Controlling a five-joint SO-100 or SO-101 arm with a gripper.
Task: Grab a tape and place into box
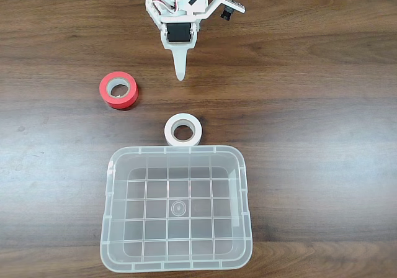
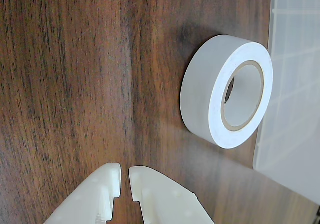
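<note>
Lying flat, the tape (image 1: 183, 130) touches the box (image 1: 111, 185), nearer than the almost-closed, empty gripper (image 1: 180, 74).

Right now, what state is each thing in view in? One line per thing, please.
white tape: lying flat on the table, hollow core up, right by the box's far rim, not gripped.
red tape: lying flat on the table, apart from the rest.
box: upright, open-topped, nothing inside.
gripper: jaws nearly closed, holding nothing, short of the white tape.
table: wooden surface bearing everything.
</note>
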